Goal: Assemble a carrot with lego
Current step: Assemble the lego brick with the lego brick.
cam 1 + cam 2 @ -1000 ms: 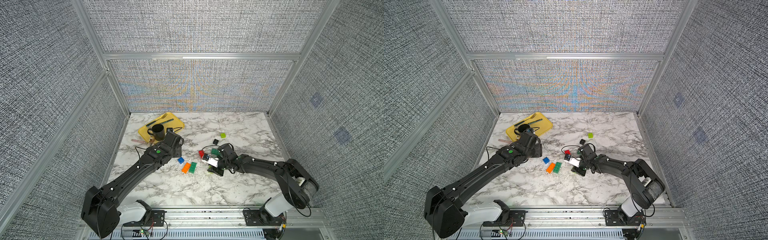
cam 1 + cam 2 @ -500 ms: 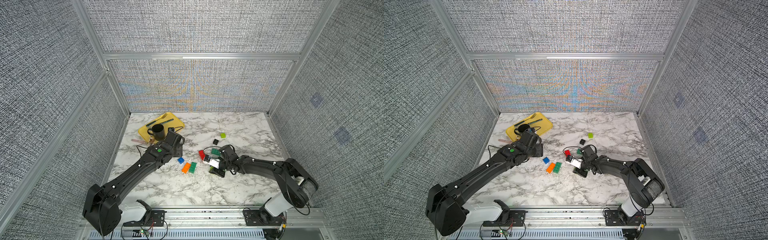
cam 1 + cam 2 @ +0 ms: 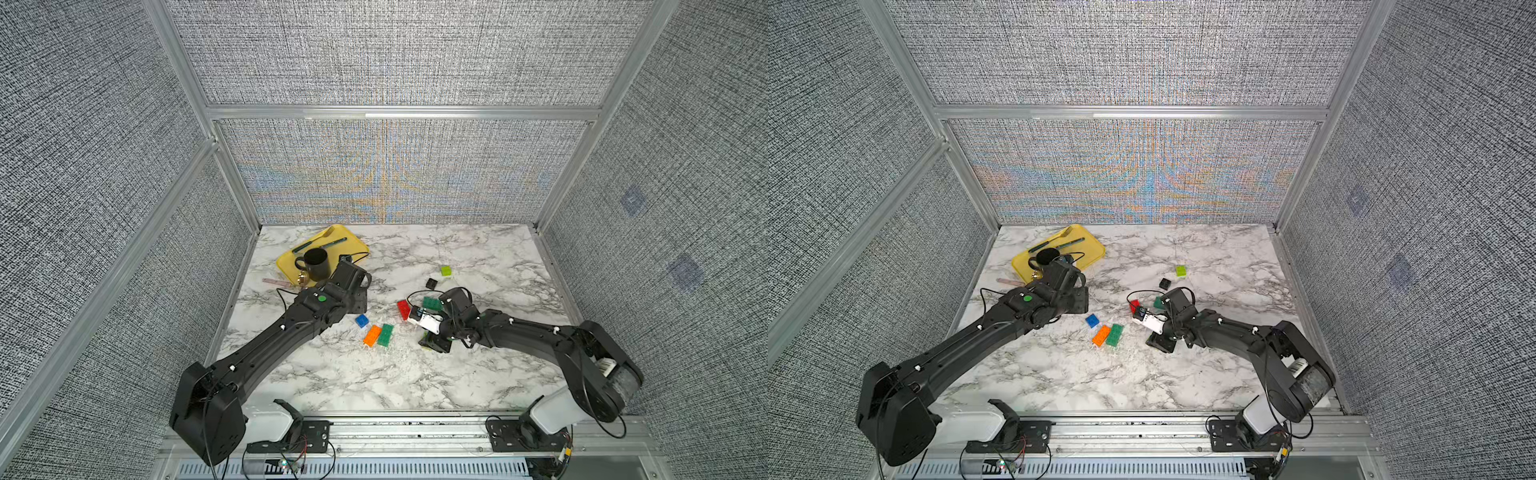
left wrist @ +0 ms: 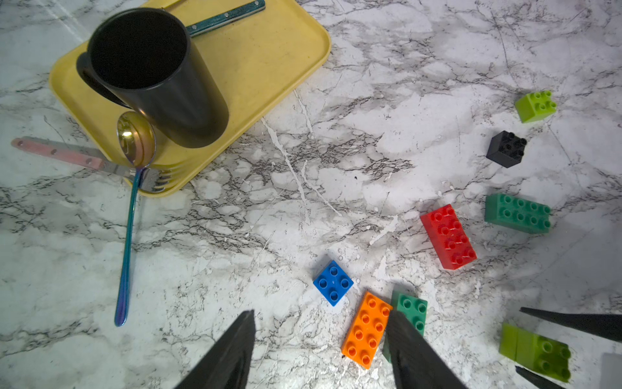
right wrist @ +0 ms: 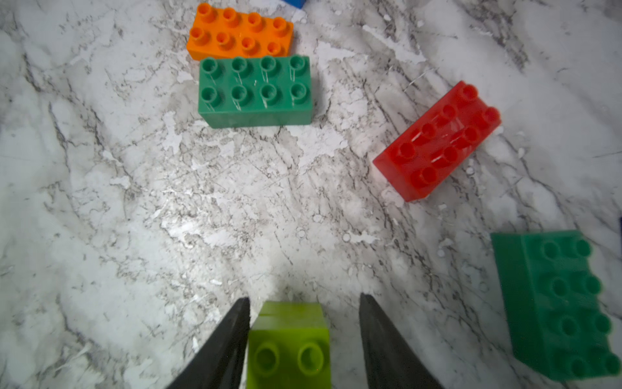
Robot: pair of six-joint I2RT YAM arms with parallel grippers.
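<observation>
Now, right end effector (image 5: 304,303) half open around 2 lime bricks (image 5: 289,343).

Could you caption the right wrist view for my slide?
Right gripper open around lime bricks on the marble table; orange brick, red brick and two dark green bricks lie beyond.

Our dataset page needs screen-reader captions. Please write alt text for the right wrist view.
The right gripper stands open around a stack of two lime bricks on the marble table, one finger close against it, the other apart. Beyond lie an orange brick beside a dark green brick, a red brick and a second dark green brick.
</observation>
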